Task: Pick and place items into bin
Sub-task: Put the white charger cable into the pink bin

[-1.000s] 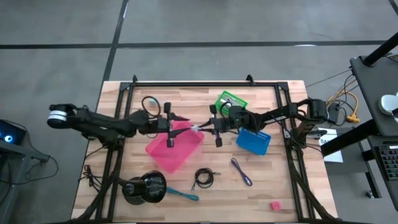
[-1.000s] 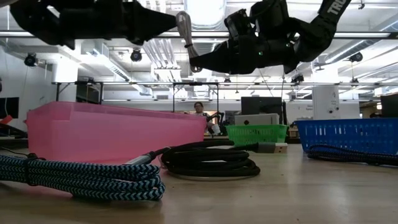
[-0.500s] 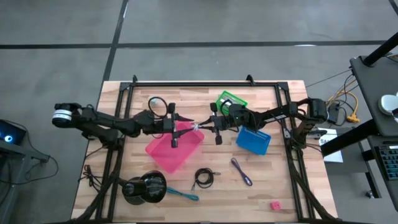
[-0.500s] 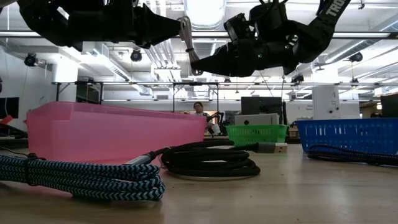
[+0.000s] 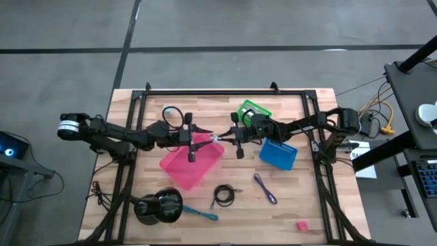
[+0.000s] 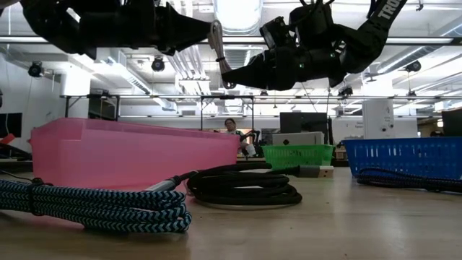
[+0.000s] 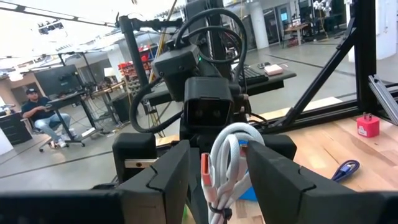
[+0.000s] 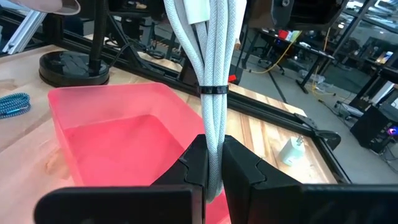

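Note:
A whitish cord bundle [image 5: 215, 140], bound by a dark tie [image 8: 213, 90], hangs in the air over the far right corner of the pink bin [image 5: 191, 162]. My right gripper [image 5: 224, 141] reaches in from the table's right and is shut on it. My left gripper [image 5: 203, 140] comes in from the left and faces it. It is open, with one finger [image 7: 168, 180] on each side of the cord's looped end [image 7: 227, 165]. My right gripper pinches the cord bundle between its two fingers, below the tie [image 8: 213, 140]. The fingers come about level from the table's right. The bundle is lifted clear and slants up from the fingertips [image 6: 229, 76] toward the left gripper. My left gripper's fingers flank the looped end [image 7: 236, 140]; whether they touch it I cannot tell.
On the near part of the table lie a black cord coil [image 5: 223, 195], a purple cord [image 5: 265, 188], a teal braided cord [image 5: 201, 214], a large black round object [image 5: 158, 205] and a red block [image 5: 301, 225]. A blue basket [image 5: 278, 154] and a green basket [image 5: 252, 111] stand at the right.
My left gripper has gone only slightly toward the table's right, and its fingers stand around the looped end. The gap between its fingers is unchanged. My right gripper and the cord have kept still.

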You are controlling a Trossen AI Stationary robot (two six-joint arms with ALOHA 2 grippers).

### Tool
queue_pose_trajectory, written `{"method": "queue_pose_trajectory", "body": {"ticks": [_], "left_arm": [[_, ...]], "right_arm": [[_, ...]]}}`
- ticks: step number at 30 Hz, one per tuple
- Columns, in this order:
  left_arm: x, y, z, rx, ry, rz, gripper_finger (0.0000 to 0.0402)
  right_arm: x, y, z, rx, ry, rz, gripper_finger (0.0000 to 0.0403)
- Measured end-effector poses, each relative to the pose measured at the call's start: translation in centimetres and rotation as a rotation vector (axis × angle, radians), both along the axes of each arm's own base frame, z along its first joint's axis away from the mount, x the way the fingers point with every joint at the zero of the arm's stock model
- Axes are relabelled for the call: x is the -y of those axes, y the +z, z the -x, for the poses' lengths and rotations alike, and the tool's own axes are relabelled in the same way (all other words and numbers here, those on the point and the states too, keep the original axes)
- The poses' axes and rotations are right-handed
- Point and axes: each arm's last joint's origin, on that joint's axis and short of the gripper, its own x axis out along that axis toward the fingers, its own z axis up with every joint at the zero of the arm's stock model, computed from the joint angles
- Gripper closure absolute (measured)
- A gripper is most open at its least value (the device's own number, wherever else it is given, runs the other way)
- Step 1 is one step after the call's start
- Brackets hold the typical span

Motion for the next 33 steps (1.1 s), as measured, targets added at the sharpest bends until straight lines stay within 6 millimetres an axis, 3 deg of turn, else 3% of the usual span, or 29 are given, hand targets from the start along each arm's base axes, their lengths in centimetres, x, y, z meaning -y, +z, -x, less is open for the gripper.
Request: {"method": "queue_pose_trajectory", "body": {"ticks": [6, 20, 24, 33], "left_arm": [[0.0, 0.2, -0.1, 0.006, -0.003, -0.001, 0.0269], [0.0, -0.1, 0.0, -0.006, -0.003, -0.002, 0.0392], [0.0, -0.4, -0.2, -0.017, -0.002, -0.002, 0.0394], [0.0, -0.7, -0.5, -0.040, 0.011, 0.008, 0.0394]], "right_arm": [[0.0, 0.0, 0.0, -0.001, 0.000, 0.002, 0.0385], [0.0, 0.0, 0.0, -0.006, -0.003, 0.006, 0.0385], [0.1, -0.1, 0.0, -0.014, -0.002, 0.011, 0.0380], [0.1, -0.2, 0.1, -0.027, -0.004, 0.009, 0.0329]]}}
